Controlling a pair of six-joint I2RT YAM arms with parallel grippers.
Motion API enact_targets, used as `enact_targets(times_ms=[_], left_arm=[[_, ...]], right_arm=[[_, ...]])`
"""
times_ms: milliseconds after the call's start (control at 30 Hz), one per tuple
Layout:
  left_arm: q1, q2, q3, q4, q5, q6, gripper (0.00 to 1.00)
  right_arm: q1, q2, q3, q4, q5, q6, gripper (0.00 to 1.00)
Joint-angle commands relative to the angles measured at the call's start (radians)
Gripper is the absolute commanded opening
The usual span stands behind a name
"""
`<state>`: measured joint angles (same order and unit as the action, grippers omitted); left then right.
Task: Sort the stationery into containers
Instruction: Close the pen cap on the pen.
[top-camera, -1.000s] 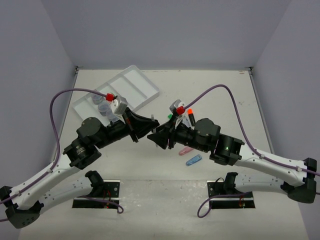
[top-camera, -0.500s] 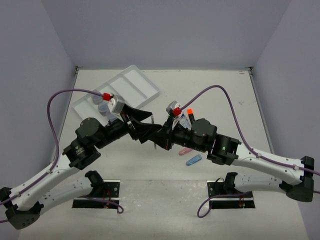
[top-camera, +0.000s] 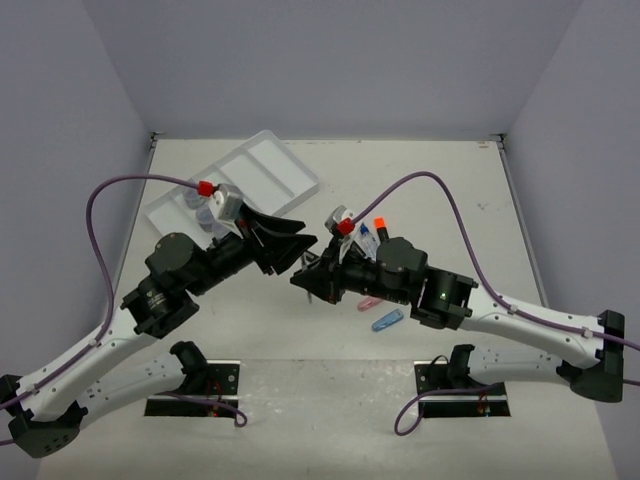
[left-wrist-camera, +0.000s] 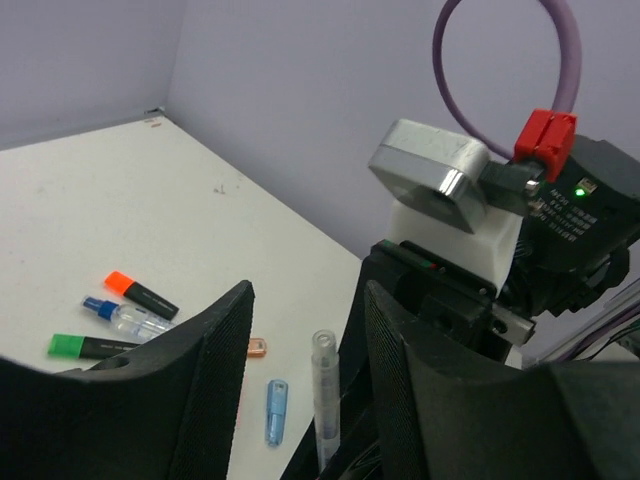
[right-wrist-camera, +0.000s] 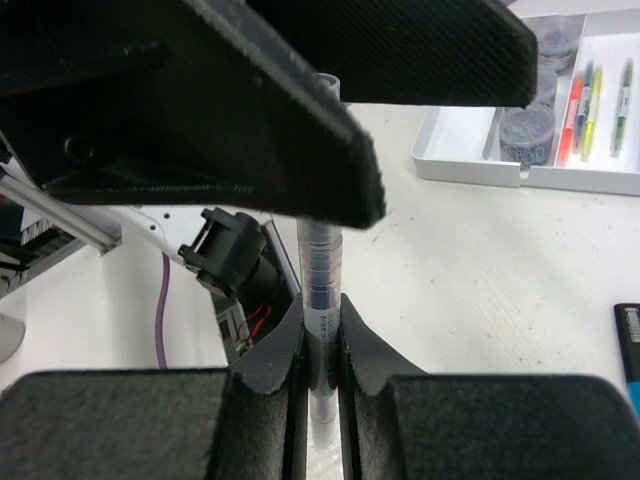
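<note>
Above the table's middle, seen from overhead, both arms reach inward and the left gripper meets the right gripper tip to tip. The white tray lies behind the left arm. A pink piece and a blue piece lie beside the right forearm.

From the left wrist, its jaws stand apart either side of an upright clear pen, touching neither side. An orange-capped highlighter, a blue-capped bottle and a green-capped highlighter lie beyond.

From the right wrist, the jaws pinch the pen's barrel. The left fingers overhead partly hide its top.
</note>
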<state>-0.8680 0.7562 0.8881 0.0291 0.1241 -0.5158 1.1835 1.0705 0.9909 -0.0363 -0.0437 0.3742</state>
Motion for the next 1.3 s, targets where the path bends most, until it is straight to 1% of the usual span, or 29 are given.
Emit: enact_targets(times_ms=[0,133,233,300,400,533,600,800,900,1000,1167,1267], left_arm=[[-0.002,0.014,0.046,0.041,0.042,0.002,0.42],[-0.002,0.022,0.048,0.039,0.042,0.002,0.23],[-0.003,0.035,0.054,0.027,0.052,0.0,0.13],[-0.002,0.042,0.051,0.025,0.059,-0.001,0.1],[-0.002,0.043,0.04,0.023,0.064,-0.005,0.0],[-0.003,0.04,0.015,0.03,0.081,-0.023,0.0],[-0.002,0.029,-0.022,0.044,0.085,-0.056,0.0],[-0.005,0.028,-0.151,0.103,0.115,-0.155,0.0],[-0.006,0.028,-0.224,0.176,0.157,-0.213,0.0],[-0.038,0.024,-0.257,0.212,0.169,-0.241,0.0],[-0.116,0.029,-0.261,0.219,0.116,-0.227,0.0],[-0.121,0.026,-0.262,0.206,0.106,-0.22,0.0]], right_arm=[[0.001,0.009,0.045,-0.012,0.004,-0.021,0.0],[0.001,0.01,0.06,-0.024,0.01,-0.026,0.0],[0.001,0.002,0.063,-0.028,0.015,-0.027,0.0],[0.001,-0.009,0.064,-0.028,0.022,-0.028,0.0],[0.001,-0.017,0.074,-0.028,0.043,-0.031,0.0],[-0.006,-0.018,0.113,-0.035,0.084,-0.046,0.0],[-0.04,-0.01,0.155,-0.034,0.078,-0.063,0.0],[-0.166,0.055,0.361,-0.079,-0.048,-0.088,0.0],[-0.182,0.13,0.515,-0.128,-0.074,-0.124,0.0],[-0.183,0.197,0.665,-0.175,-0.087,-0.145,0.0],[-0.196,0.276,0.761,-0.199,-0.108,-0.146,0.0],[-0.206,0.285,0.769,-0.2,-0.119,-0.141,0.0]])
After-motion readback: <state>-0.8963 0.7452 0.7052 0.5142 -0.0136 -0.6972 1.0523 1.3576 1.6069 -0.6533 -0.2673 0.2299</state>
